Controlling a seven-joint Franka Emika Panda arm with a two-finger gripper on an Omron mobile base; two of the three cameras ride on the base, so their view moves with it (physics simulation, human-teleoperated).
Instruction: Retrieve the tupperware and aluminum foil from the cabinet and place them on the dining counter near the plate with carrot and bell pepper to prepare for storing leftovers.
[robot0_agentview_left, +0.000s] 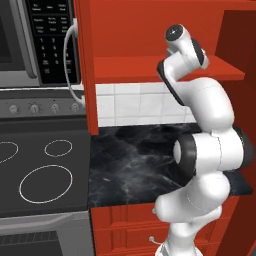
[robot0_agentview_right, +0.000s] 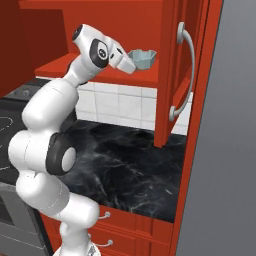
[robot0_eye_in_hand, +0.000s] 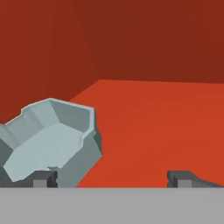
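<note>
Spread-wide gripper fingertips frame the tupperware, cut off at left.

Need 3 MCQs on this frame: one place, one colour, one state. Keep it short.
1. Where does the pale blue-grey translucent plastic tub sit?
A. on the black marble worktop
B. on the shelf of the red wooden wall cabinet
C. on the stove

2. What colour is the curved handle on the cabinet door?
A. silver
B. black
C. red

3. How is the tool?
A. shut on the tub
B. shut, empty
C. open, holding nothing

Key: 1 B, the tub rests on the red shelf floor; 2 A, the handle is shiny grey; 3 C, the fingertips stand wide apart with the tub ahead of one.
</note>
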